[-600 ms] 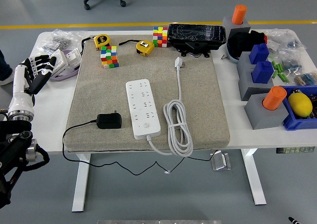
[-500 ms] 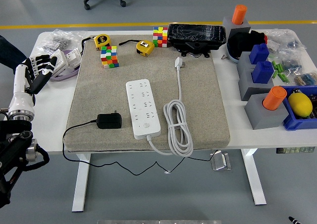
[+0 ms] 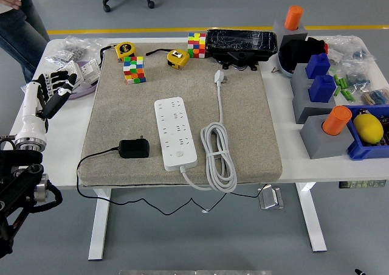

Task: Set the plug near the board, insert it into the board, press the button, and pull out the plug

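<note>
My left hand hangs over the table's left edge, fingers spread and relaxed, nothing in it. The black plug lies on the grey mat, well apart from my hand, just beside the left side of the white power board, prongs up, not quite touching it. Its thin black cord runs off the mat's left edge and loops down under the table. The board lies lengthwise mid-mat, its own white cable coiled on its right, ending in a white plug near the mat's far edge. Beyond sit two colour cubes, two yellow tape measures and a black case. A person's legs stand at the far left corner.
</note>
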Available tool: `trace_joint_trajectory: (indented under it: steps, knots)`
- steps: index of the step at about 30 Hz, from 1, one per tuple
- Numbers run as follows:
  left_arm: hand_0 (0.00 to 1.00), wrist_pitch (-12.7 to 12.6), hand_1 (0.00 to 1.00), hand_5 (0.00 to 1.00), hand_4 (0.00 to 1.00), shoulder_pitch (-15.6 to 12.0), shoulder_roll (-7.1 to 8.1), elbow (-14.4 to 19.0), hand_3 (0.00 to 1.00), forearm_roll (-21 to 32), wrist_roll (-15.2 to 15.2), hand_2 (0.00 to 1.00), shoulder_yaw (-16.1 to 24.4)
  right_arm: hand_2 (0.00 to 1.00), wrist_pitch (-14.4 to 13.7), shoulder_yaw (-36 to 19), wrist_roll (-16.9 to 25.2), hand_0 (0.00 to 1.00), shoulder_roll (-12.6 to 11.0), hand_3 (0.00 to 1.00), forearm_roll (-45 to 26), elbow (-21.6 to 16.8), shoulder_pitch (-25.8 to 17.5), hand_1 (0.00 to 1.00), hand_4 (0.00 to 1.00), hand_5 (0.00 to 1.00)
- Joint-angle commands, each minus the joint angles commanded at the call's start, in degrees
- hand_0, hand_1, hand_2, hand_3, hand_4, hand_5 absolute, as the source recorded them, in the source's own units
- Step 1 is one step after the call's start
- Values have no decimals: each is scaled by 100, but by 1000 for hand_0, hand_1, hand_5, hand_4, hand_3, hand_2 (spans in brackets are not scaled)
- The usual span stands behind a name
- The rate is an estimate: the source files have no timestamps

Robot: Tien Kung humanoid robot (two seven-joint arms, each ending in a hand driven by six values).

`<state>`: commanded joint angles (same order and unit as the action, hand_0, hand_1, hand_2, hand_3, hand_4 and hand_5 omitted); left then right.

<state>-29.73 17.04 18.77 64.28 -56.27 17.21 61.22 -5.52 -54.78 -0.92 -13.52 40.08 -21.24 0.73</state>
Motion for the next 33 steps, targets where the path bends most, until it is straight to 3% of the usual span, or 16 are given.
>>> trace_joint_trajectory:
  steps: [33]
  knots:
    - [649, 12, 683, 551, 860, 1, 28, 3, 629, -19, 1, 684, 217, 665, 1, -78, 3, 610, 23, 559, 17, 3, 13, 647, 946, 507]
